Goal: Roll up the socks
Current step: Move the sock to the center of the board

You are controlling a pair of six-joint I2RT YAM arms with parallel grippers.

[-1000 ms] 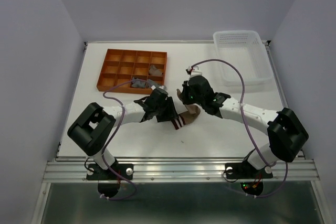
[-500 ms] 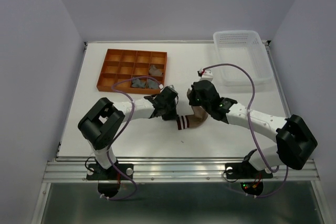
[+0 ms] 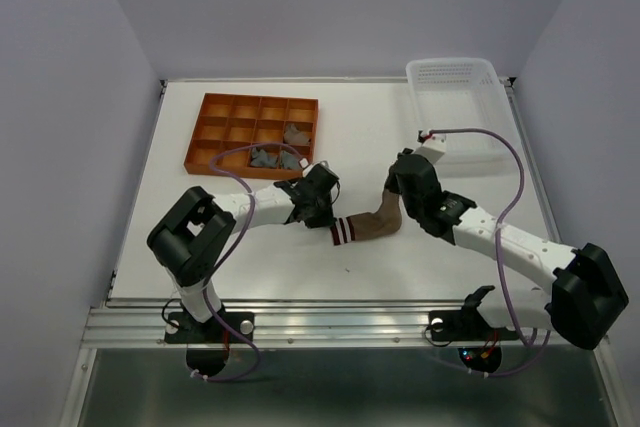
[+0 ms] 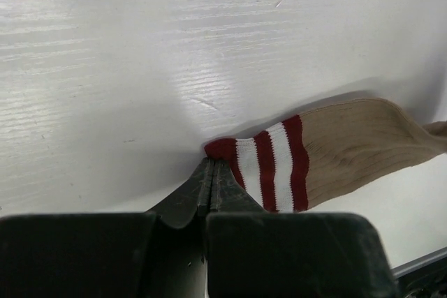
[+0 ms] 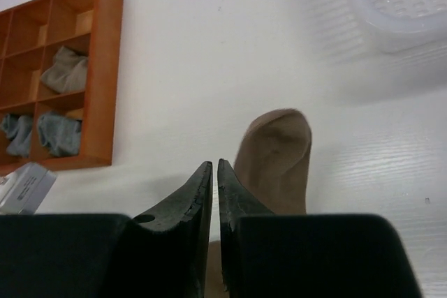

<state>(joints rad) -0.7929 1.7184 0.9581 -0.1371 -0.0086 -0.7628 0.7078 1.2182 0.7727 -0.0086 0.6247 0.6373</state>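
- Left tool [image 4: 210,164]: my jaws are clamped on the striped cuff corner of the tan sock [image 4: 349,148], anchoring that end, I judge, to start the roll.
- My right tool [image 5: 215,165] is barely apart at the toe, with tan fabric visibly between.
- That sock curves up off the table [image 3: 250,267] between both tools, ready to roll evenly.

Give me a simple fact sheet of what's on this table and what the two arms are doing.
Sock in play: tan knitted sock with a red-and-white striped cuff, toe end lifted off the white table
Left arm's fingers: shut on the cuff's corner
Right arm's fingers: nearly together at the toe end; grip unclear
Storage: orange wooden compartment tray, grey socks in some cells
Also there: white plastic mesh basket, far right corner
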